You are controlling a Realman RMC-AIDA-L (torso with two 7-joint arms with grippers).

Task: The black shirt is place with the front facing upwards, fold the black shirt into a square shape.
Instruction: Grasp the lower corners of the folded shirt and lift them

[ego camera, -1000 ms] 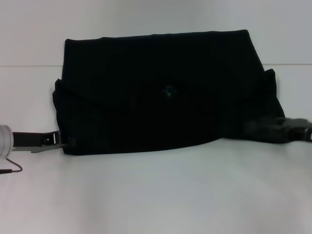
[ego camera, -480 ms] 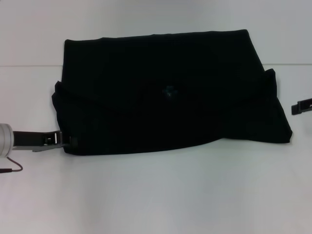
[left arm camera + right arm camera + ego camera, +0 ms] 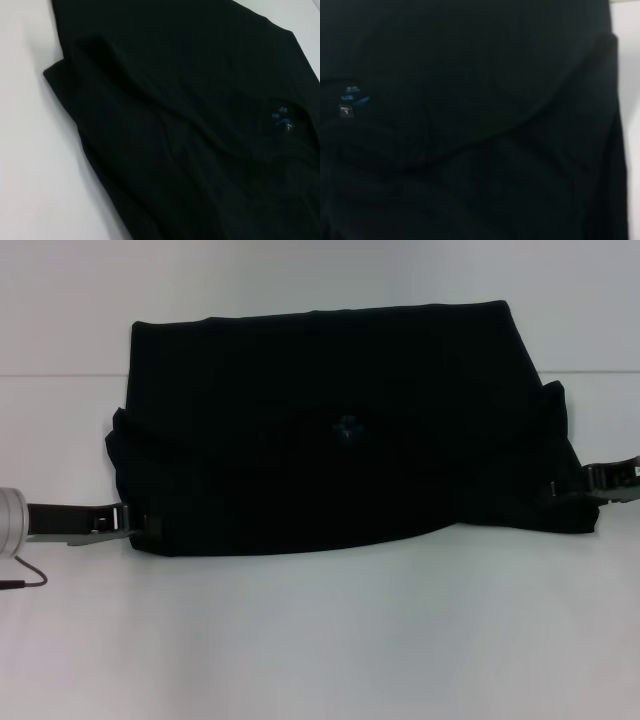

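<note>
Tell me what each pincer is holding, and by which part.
Each is at a near corner of the black shirt: left pincer at its left one, right pincer at its right. Whether either actually grips cannot be told.

black shirt (image 3: pixel 340 430): I see soft matt cloth that gives no shine in any view; my left wrist camera shows gentle folds and shallow creases across it.
neck label (image 3: pixel 283 120): I read it as a small blue patch with a slightly brighter finish than the cloth around it.
table (image 3: pixel 330 640): I see a smooth, pale, matt surface with no visible grain or texture.
left gripper (image 3: pixel 135 523): I see dark matt parts that look like plastic, behind them a pale silvery cylinder with a dull metallic look.
right gripper (image 3: pixel 575 486): I see dark matt parts with small lighter fittings.
</note>
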